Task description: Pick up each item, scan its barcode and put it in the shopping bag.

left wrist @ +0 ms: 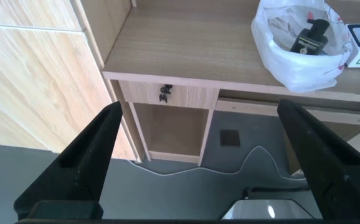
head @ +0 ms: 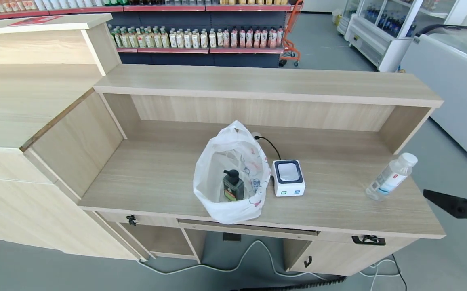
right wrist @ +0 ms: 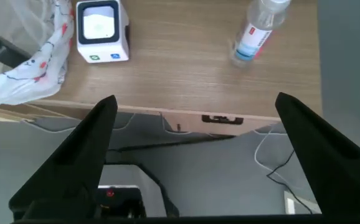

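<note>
Right end effector (right wrist: 197, 98) spread (empty); shopping bag (head: 208, 178) holds pump bottle (head: 233, 186).

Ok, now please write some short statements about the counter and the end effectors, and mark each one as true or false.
1. A dark pump bottle stands inside the shopping bag. True.
2. The scanner sits on the left side of the bag. False: it sits close beside the bag on its right side.
3. The clear bottle is already in the bag. False: it stands on the counter near the right end, apart from the scanner.
4. The left end effector and the right end effector are both open and empty. True.
</note>
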Available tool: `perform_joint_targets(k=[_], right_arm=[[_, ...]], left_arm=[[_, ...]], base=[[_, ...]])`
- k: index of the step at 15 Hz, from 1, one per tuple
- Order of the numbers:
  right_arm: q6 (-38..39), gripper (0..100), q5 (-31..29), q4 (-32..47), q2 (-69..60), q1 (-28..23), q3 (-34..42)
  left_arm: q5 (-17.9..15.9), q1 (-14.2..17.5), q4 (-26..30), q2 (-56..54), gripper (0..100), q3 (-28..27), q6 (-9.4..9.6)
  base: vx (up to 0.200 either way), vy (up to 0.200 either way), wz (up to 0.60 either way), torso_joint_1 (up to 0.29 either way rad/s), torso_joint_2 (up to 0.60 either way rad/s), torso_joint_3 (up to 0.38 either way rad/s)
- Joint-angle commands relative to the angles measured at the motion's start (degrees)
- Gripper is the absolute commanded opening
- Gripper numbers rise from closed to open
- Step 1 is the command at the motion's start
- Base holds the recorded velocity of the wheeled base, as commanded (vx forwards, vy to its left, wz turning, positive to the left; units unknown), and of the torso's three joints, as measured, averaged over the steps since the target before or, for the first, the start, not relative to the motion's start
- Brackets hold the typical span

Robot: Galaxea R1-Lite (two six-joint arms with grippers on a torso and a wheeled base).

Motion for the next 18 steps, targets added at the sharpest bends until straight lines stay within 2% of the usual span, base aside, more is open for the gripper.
perform_joint_targets(k=[1,4,11,18], right_arm=[[-6.56,100,-1.85,-0.08,-1.59,-10.04,3.81],[-6.74,100,-1.76,-0.08,1.05,-10.83,5.04],[-7.18,100,7.99,-0.35,8.43,-10.48,3.55],[-9.99,100,9.4,-0.52,13.97,-8.63,3.72]], left_arm=[[0.0,0.05,0.0,0.01,100,0.0,0.02],[0.0,0.05,0.0,0.01,100,0.0,0.02],[0.0,0.05,0.0,0.01,100,-0.09,-0.07],[0.0,0.05,0.0,-0.07,100,0.0,0.02]], base=[[0.0,-0.2,0.0,0.002,0.0,0.012],[0.0,-0.2,0.0,0.004,0.01,0.001],[0.0,-0.2,0.0,0.001,0.0,-0.001],[0.0,-0.2,0.0,0.001,0.0,0.002]])
